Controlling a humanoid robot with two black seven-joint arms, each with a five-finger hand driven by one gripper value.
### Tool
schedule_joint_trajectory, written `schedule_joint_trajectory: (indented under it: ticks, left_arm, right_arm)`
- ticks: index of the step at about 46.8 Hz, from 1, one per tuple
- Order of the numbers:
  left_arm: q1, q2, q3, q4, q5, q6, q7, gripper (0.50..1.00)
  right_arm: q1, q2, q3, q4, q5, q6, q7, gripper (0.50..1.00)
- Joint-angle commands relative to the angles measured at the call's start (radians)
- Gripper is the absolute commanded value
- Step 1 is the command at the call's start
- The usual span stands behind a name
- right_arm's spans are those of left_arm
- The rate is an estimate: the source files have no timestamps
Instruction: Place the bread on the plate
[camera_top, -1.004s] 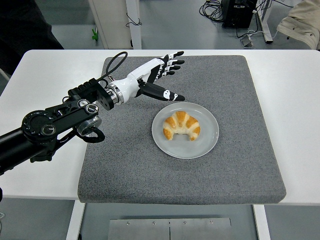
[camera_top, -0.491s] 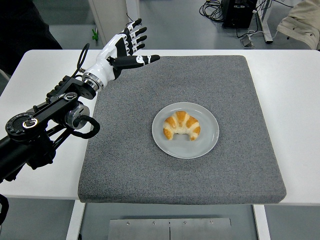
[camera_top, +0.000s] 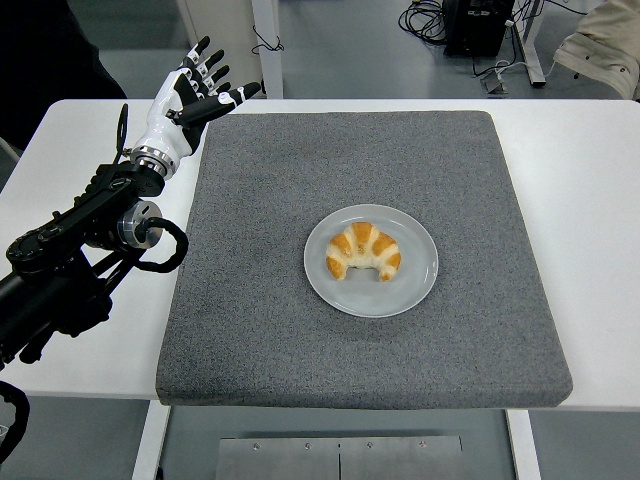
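A golden croissant (camera_top: 362, 252) lies on the round grey plate (camera_top: 412, 285) in the middle of the dark grey mat (camera_top: 300, 340). My left hand (camera_top: 197, 93) is raised over the mat's far left corner, well away from the plate, with its fingers spread and nothing in them. Its black arm runs down along the table's left side. The right arm is out of the picture.
The mat covers most of the white table (camera_top: 590, 200). Beyond the far edge are a white post (camera_top: 266, 45), cables and a black box (camera_top: 478, 25) on the floor. A person's sleeve (camera_top: 606, 45) shows at the top right corner.
My left hand has drawn back from just beside the plate to the mat's far left corner, rising and staying open. The croissant and plate have not moved.
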Motion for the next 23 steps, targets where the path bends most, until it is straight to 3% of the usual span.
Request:
schedule_joint_trajectory:
  ticks: [1, 14, 23]
  left_arm:
    - [0.001, -0.011, -0.045, 0.023, -0.004, 0.0, -0.008, 0.968]
    - [0.003, -0.084, -0.131, 0.112, -0.027, -0.002, -0.071, 0.966]
    - [0.0, -0.091, -0.137, 0.187, -0.11, -0.006, -0.103, 0.966]
  right_arm:
    - [0.0, 0.0, 0.0, 0.0, 0.0, 0.001, 0.0, 1.0]
    - [0.0, 0.0, 0.0, 0.0, 0.0, 0.0, 0.0, 1.0]
    - [0.008, 0.0, 0.0, 0.012, 0.0, 0.004, 0.0, 1.0]
